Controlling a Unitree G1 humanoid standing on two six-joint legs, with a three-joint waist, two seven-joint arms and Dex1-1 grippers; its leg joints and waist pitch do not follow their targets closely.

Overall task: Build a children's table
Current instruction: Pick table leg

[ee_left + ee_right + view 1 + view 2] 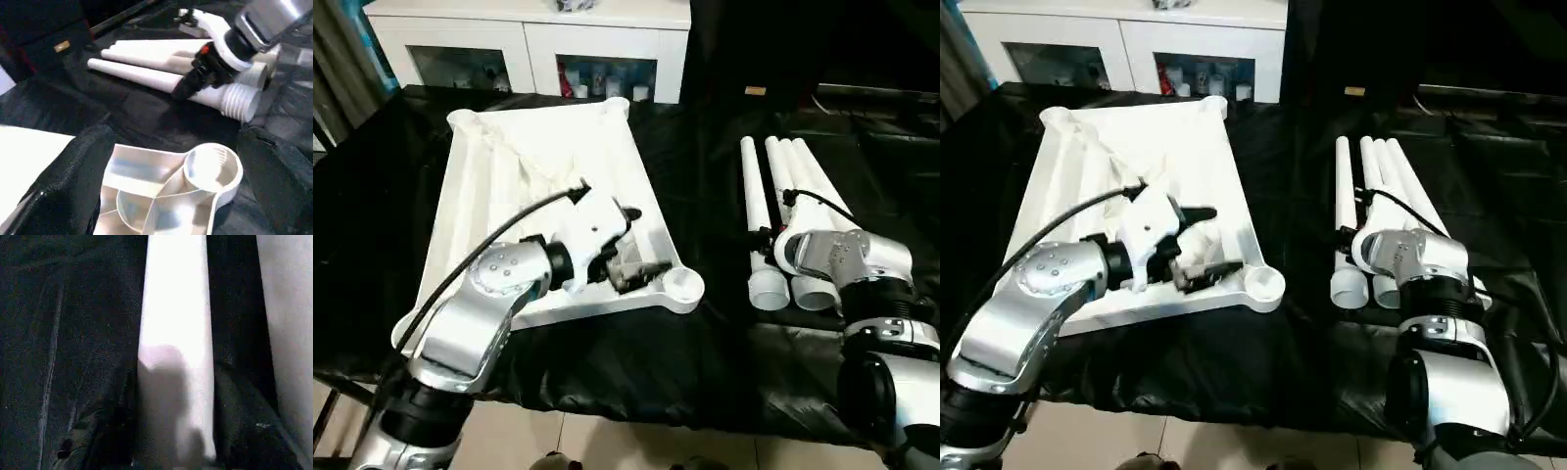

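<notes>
Dim room; white table top (548,166) glares, right wrist view blurred and shadowed.

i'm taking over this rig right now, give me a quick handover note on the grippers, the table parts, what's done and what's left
Left gripper: open, holding nothing, over the upside-down table top near its near-right corner socket.
Right gripper: down on the leftmost leg of the four white legs; it grips that leg.
Things: top lies ribbed side up on the black cloth; legs lie side by side to its right, threaded ends toward the robot.
Done: parts laid out.
Left: all four legs, none is in a socket yet.
</notes>
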